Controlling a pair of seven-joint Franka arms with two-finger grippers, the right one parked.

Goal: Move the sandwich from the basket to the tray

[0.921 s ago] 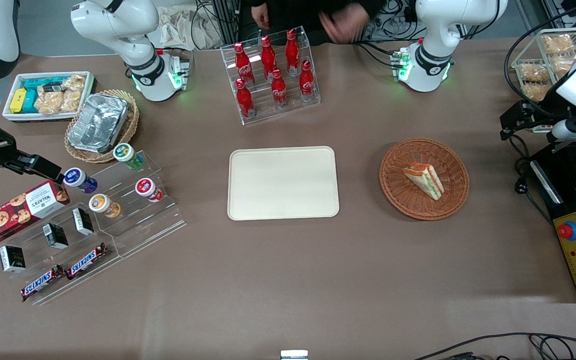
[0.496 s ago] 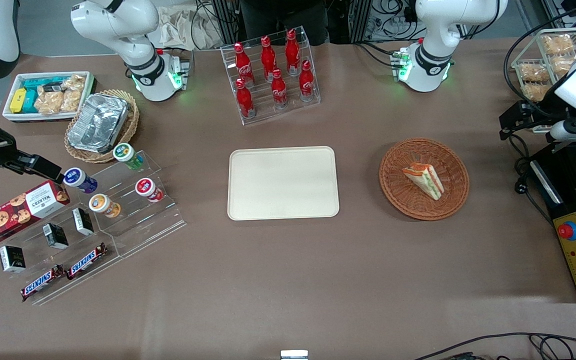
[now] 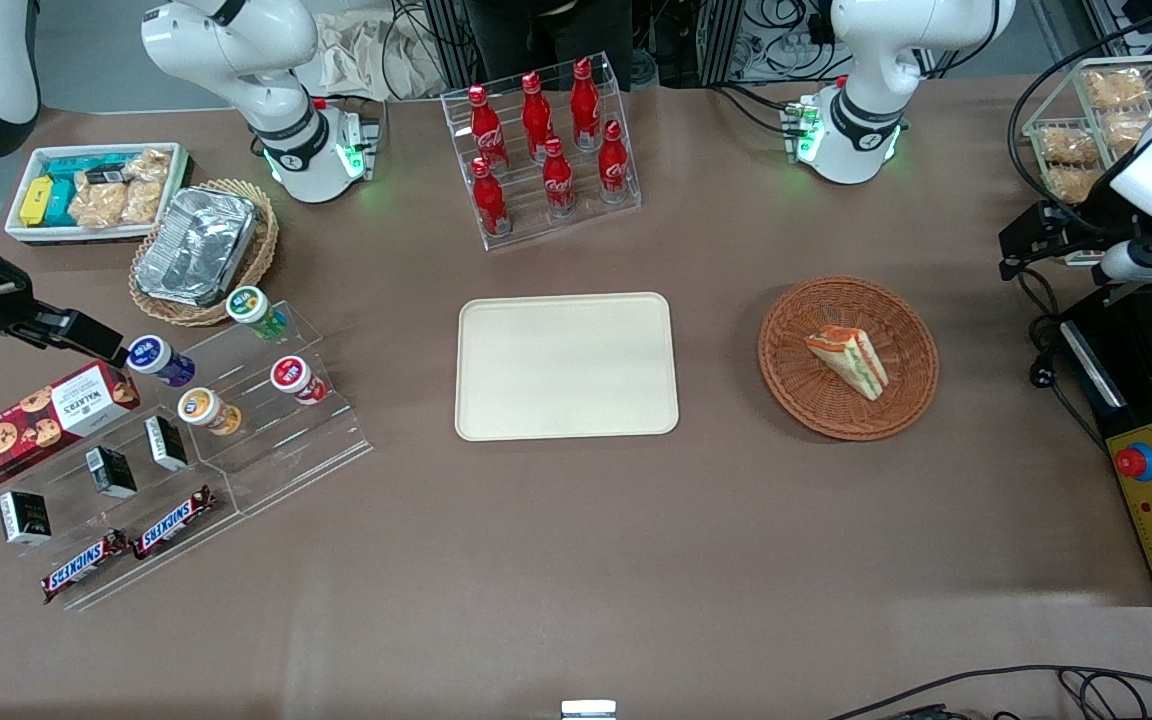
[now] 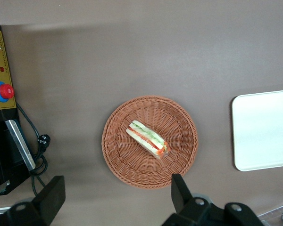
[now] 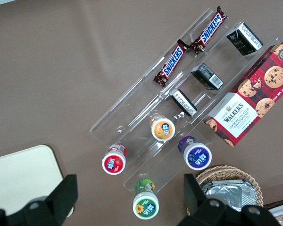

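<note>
One sandwich lies in basket; gripper hovers high above, wide open, empty: descend centred, straddling the wedge.

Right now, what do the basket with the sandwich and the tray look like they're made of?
The basket looks like reddish-brown woven wicker, shown by its ribbed weave. The tray seems smooth, matte cream plastic with rounded corners. The sandwich shows pale bread with red and green layers. The open pincer hovers above the basket.

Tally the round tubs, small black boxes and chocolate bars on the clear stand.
Round tubs: 4
Small black boxes: 3
Chocolate bars: 2
Total: 9
Gripper: open, raised beside the basket holding the sandwich.
</note>
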